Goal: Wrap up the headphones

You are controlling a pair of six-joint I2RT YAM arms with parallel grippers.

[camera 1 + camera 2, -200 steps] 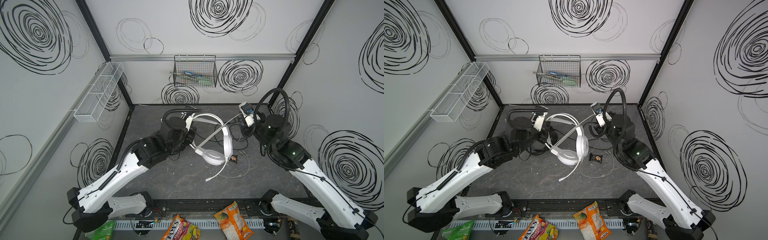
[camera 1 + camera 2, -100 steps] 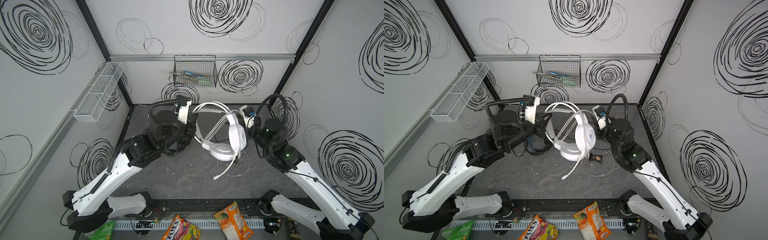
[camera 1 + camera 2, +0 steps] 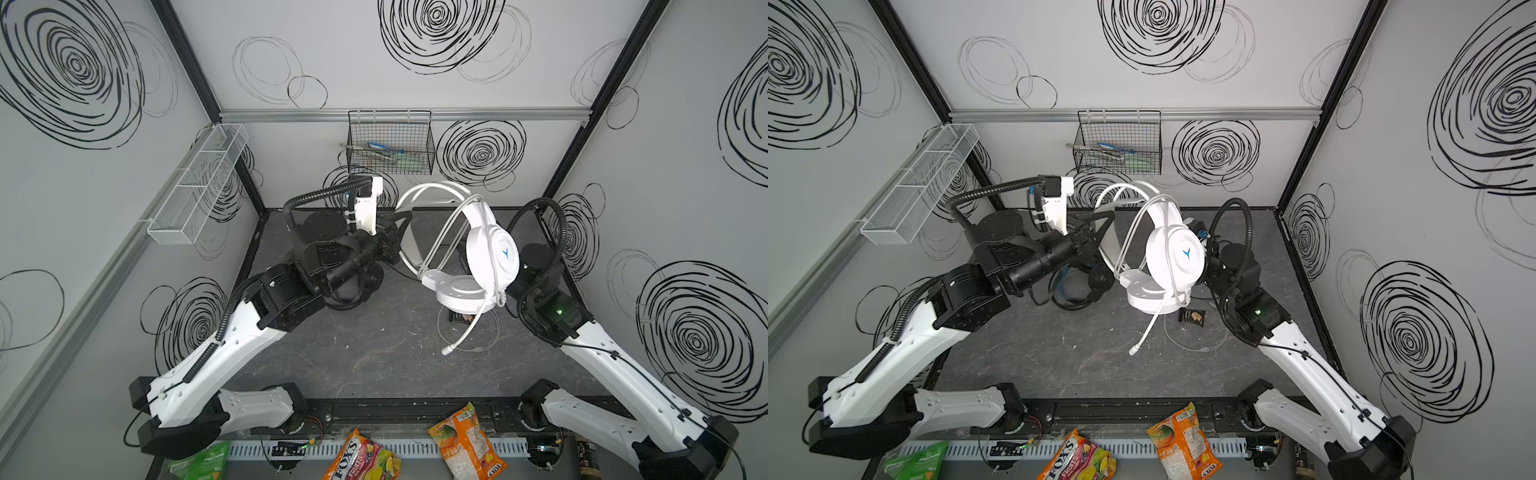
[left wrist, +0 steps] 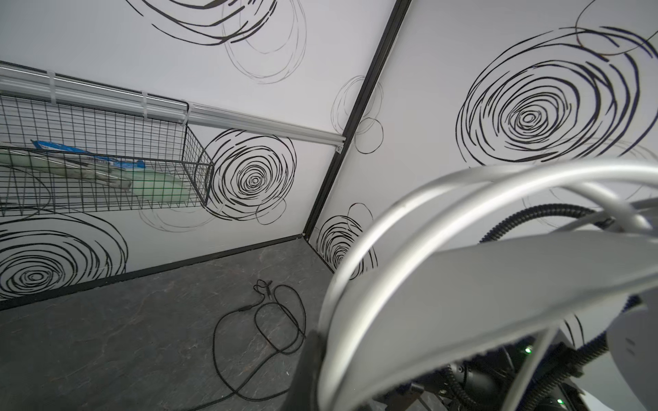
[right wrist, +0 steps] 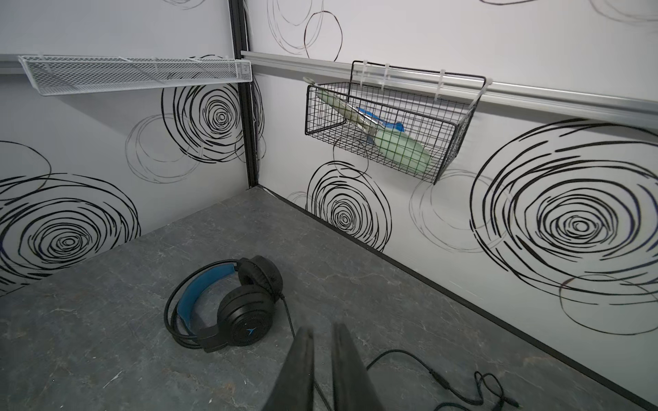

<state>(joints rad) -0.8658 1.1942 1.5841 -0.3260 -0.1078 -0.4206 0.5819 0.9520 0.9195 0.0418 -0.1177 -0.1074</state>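
The white headphones [image 3: 492, 253] [image 3: 1177, 255] hang in the air at mid table, logo cup upright and mic boom [image 3: 465, 332] pointing down. My left gripper [image 3: 400, 239] [image 3: 1100, 232] is shut on their headband [image 4: 480, 284], which fills the left wrist view beside one dark finger [image 4: 308, 363]. Their white cable [image 3: 478, 345] trails onto the table. The black headphones [image 5: 242, 313] [image 3: 1084, 286] lie flat under my left arm, black cable [image 5: 445, 380] loose. My right gripper [image 5: 322, 329] hovers over the table behind the white cup, open by a narrow gap and holding nothing; both top views hide it.
A black wire basket [image 3: 390, 143] hangs on the back wall and a white mesh shelf [image 3: 195, 187] on the left wall. A small dark packet [image 3: 1192, 316] lies under the white headset. Snack bags [image 3: 361, 457] [image 3: 469, 440] sit beyond the table's front edge.
My left gripper has raised the white headphones, already in the air, higher and toward the back; one cup now hangs upright. The right arm has shifted slightly behind that cup.
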